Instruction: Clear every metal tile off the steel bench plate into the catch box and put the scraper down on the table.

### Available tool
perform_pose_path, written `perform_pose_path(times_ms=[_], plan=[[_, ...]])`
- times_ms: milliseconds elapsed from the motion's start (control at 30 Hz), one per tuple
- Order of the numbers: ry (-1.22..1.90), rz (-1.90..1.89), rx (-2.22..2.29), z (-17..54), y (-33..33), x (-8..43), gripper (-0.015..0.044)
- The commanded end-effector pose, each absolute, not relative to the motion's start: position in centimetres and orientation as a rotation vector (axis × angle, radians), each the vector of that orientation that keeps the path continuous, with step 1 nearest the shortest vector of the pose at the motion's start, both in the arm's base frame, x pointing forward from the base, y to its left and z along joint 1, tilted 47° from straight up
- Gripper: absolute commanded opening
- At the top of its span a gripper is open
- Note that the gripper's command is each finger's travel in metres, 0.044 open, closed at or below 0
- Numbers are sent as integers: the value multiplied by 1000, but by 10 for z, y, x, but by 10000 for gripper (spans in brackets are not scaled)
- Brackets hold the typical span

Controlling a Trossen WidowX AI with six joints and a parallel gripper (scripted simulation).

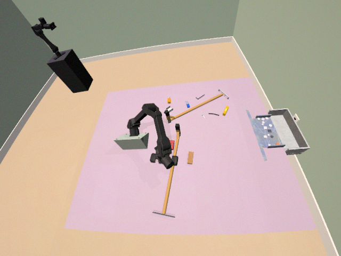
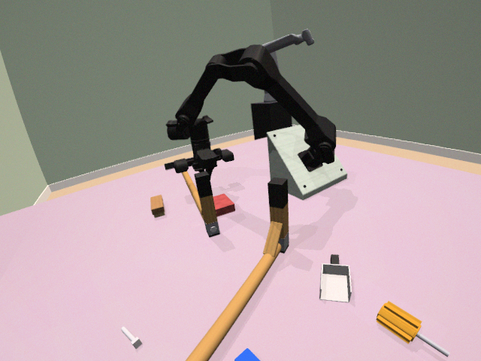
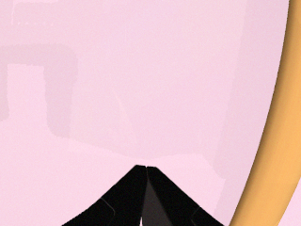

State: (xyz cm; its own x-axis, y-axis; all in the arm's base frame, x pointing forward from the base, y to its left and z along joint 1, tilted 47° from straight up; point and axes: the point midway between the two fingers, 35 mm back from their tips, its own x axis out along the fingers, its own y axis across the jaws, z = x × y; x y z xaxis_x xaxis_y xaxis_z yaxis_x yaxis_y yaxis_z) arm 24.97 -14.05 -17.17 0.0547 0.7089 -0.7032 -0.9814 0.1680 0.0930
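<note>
My gripper (image 2: 209,177) (image 3: 147,167) is shut and empty, pointing down beside a long wooden handle (image 1: 169,187) (image 3: 277,141). That handle lies on the pink table and ends in a wide thin blade (image 1: 159,213); an upright black-and-brown grip (image 2: 209,211) stands at its other end. In the top view the arm hides the fingertips. A second long-handled tool (image 1: 199,105) (image 2: 233,310) lies at the back with a metal head. Several small tiles, mostly white (image 1: 270,125), lie on the steel plate (image 1: 257,132) at the far right. The grey catch box (image 1: 298,127) adjoins its far end.
A red block (image 1: 172,144) (image 2: 224,204) lies beside the near handle, and a brown block (image 1: 190,158) (image 2: 156,204) lies to its right in the top view. A small dustpan (image 2: 335,287), an orange screwdriver (image 1: 169,101) (image 2: 397,321) and a yellow object (image 1: 225,110) lie around the back tool.
</note>
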Motion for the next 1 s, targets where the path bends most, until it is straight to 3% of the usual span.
perform_pose_path(times_ms=[0,967], plan=[[712,1362,-463,-174,-139,253,0],[712,1360,-465,-178,-148,281,0]])
